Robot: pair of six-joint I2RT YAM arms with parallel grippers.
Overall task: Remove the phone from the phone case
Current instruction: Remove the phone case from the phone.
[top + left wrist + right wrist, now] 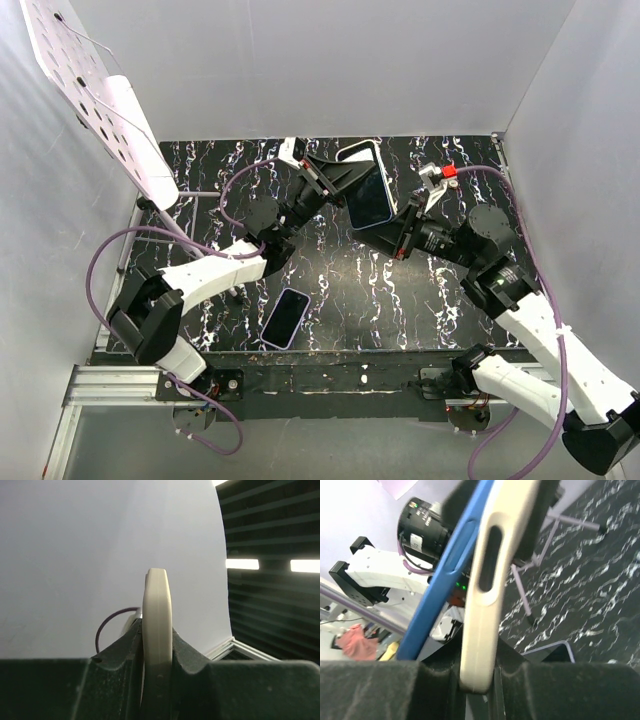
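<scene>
Black marbled table [330, 290], white walls [300, 70]. Top view: left gripper [335, 178] and right gripper [397, 225] hold the phone [368, 195] aloft mid-table; a second phone [285, 318] lies flat nearer the bases. Left wrist: jaws clamped on the cream phone case [157, 625], edge-on. Right wrist: jaws clamped on the case; the blue phone edge angles away from it.

white walls [300, 60], black marbled table [400, 300] (white veins)
</scene>
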